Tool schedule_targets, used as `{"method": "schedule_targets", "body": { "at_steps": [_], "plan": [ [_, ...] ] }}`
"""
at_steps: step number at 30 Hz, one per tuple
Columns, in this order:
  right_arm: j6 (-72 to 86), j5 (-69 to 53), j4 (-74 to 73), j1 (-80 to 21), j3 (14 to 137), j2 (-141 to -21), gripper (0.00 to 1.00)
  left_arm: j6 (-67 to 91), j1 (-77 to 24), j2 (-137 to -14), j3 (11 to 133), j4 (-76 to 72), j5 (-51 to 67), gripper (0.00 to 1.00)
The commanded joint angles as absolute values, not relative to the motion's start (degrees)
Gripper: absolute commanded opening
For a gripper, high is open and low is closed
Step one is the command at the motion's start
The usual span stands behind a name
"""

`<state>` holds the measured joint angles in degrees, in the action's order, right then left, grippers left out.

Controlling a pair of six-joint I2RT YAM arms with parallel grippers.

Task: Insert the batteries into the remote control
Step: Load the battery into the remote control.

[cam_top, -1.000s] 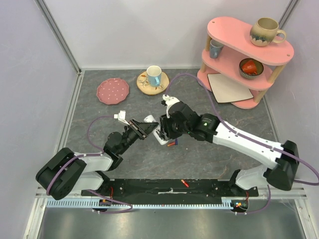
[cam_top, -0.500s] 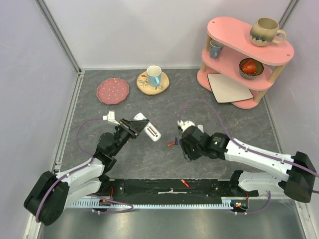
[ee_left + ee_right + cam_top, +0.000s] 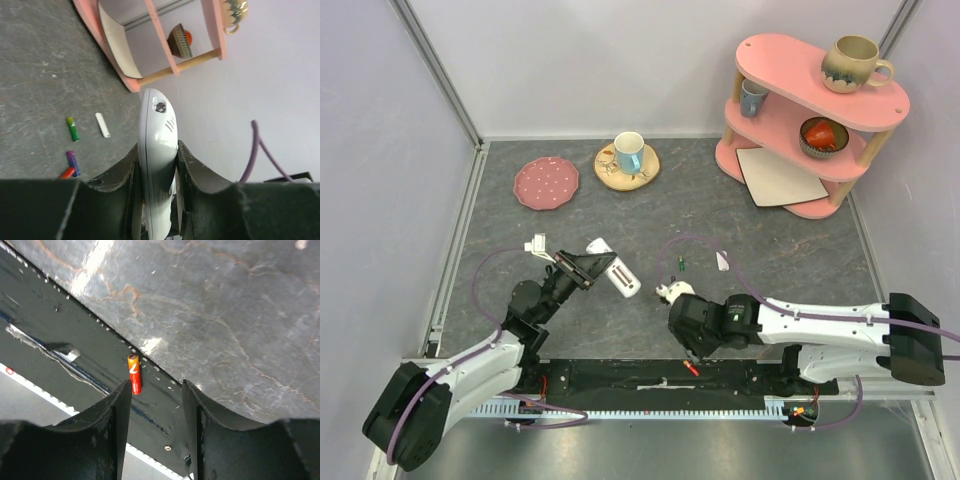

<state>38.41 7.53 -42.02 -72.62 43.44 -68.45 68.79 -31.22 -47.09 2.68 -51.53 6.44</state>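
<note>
top external: right arm [image 3: 800,322] now nearer red battery [image 3: 690,367].

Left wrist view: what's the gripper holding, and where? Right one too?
Left gripper clamps the white remote across its near end, far tip sticking out. Right gripper is open, holding nothing.

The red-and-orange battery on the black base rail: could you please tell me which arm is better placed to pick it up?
Right, probably: the right gripper hangs open over that red-and-orange battery, seen between its fingers, while the left gripper is shut on the white remote control.
</note>
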Motion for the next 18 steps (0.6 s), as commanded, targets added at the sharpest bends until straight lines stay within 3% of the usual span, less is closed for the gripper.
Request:
{"method": "schedule_targets", "body": {
  "at_steps": [1, 8, 18],
  "plan": [
    [42.79, 9.14, -39.82, -76.81, 42.63, -70.40, 0.52, 72.78, -31.02, -48.69, 0.00, -62.75, 10.44, 0.02],
    [46.14, 10.28, -37.27, -81.99, 41.40, -73.91, 0.53, 74.52, -30.94, -46.41, -1.04, -60.04, 10.02, 0.02],
    [47.29, 11.69, -33.66, -82.88, 37.97, -76.20, 0.46, 67.24, -31.02, -27.97, -5.09, -52.48, 6.59, 0.02]
  ]
}}
